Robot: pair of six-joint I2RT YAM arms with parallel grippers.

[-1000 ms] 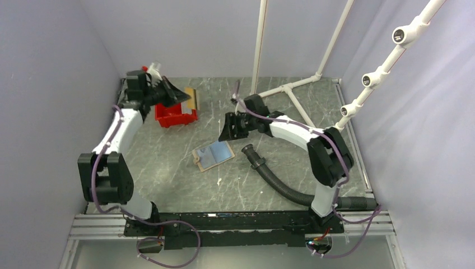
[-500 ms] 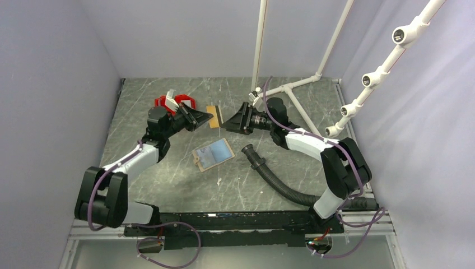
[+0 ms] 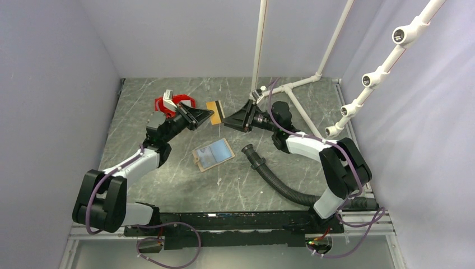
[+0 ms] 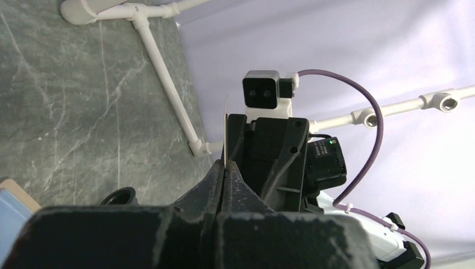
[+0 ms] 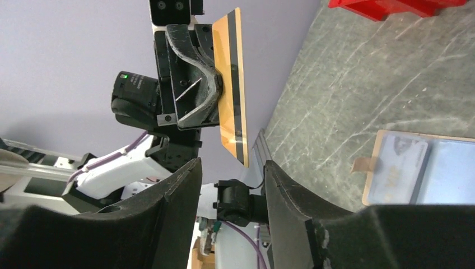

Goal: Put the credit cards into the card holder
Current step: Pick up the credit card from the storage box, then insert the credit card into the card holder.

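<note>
Gold-brown credit card (image 3: 214, 107), thin and rectangular with a black stripe, hangs in the air above the grey marbled table (image 3: 168, 168), clamped in the left pincer (image 3: 207, 115). From above, the right pincer (image 3: 227, 119) faces it, just beside its free edge. A flat tan card holder (image 3: 197, 161) lies on the table nearer the arms, bearing a pale blue-grey card (image 3: 214, 153). A red plastic bin (image 3: 168, 103) sits behind the left arm.

The left wrist view shows the card edge-on, pinched between closed fingertips.

From the right wrist, the right pincer's fingers (image 5: 173, 207) stand apart around the card's lower corner, not touching it.

Judged risk: in a hand-over, the thin card could twist or drop if the left pincer lets go before the right one closes squarely.
</note>
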